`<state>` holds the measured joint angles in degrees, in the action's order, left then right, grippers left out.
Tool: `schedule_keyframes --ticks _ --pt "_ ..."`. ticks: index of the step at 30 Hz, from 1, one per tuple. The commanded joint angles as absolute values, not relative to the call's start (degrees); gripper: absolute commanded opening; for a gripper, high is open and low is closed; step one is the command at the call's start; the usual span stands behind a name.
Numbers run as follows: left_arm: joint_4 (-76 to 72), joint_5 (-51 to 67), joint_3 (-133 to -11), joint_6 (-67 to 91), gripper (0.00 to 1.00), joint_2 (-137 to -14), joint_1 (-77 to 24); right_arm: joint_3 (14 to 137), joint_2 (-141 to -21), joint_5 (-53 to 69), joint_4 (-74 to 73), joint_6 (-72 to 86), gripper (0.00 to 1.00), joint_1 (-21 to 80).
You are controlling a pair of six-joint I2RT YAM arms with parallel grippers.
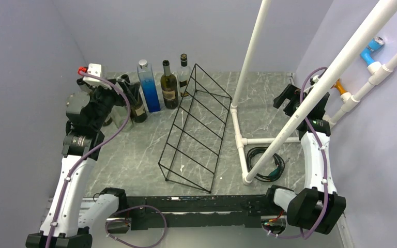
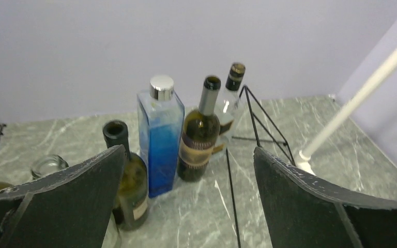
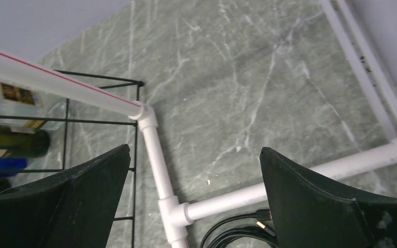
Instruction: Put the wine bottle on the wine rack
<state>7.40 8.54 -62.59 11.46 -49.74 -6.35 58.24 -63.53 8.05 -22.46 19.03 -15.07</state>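
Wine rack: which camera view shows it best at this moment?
The top external view: the whole wine rack shows, empty, on the table right of the standing bottles. The left wrist view catches only its far end; the right wrist view, a few wires by the white pipe.

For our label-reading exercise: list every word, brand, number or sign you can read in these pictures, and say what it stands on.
No text can be read in any view.
green wine bottle: brown label, print too blurred to read.
clear bottle: label too small to read.
dark bottle: pale label, unreadable.
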Motion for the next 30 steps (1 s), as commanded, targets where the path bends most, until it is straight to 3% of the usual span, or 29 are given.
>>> schedule_keyframes --ticks 1,8,19,30 --pt "7.91 13.35 -61.42 11.57 0.99 -49.92 -6.2 60.67 -63.03 15.32 -18.81 21.18 1.0 -15.36" --pt "8.42 14.86 -61.62 12.99 0.99 -51.29 -6.33 65.14 -67.84 18.68 -25.02 20.72 1.0 -14.9" --pt "7.32 19.74 -62.49 15.03 0.99 -55.97 -9.35 67.84 -74.25 6.5 -30.51 21.13 1.0 -5.94" --pt "9.49 3.26 -77.21 10.9 0.99 -70.47 -23.52 63.59 -72.37 6.01 -24.49 21.26 1.0 -5.14"
